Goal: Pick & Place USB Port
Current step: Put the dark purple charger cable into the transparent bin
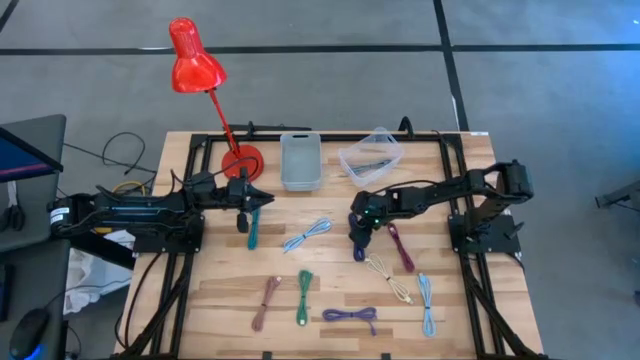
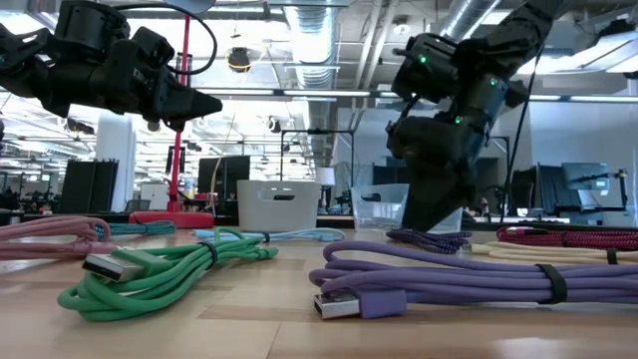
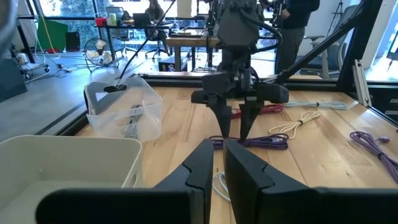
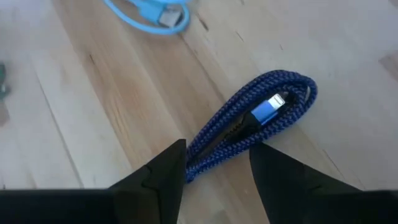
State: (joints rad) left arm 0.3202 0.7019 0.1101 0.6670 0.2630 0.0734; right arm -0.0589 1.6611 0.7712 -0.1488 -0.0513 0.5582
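Note:
A dark blue USB cable bundle [image 4: 249, 124] with a bright blue plug lies flat on the wooden table [image 1: 210, 300], just right of the middle [image 1: 358, 255]. My right gripper [image 4: 217, 148] slants down over it, open. One finger stands on each side of the bundle's near end, and the frames show no touch. In the left wrist view the same fingers point down at the cable [image 3: 249, 142]. My left gripper [image 3: 217, 144] waits level above the table's left part [image 1: 262, 199], shut and with nothing in it.
A grey bin [image 1: 300, 160] and a clear container [image 1: 370, 155] stand at the far edge, with a red lamp [image 1: 195, 60] at the far left. Several more cable bundles lie about: teal [image 1: 253, 230], light blue [image 1: 307, 235], maroon [image 1: 400, 247], cream [image 1: 388, 277], green [image 1: 304, 297], purple [image 1: 350, 315].

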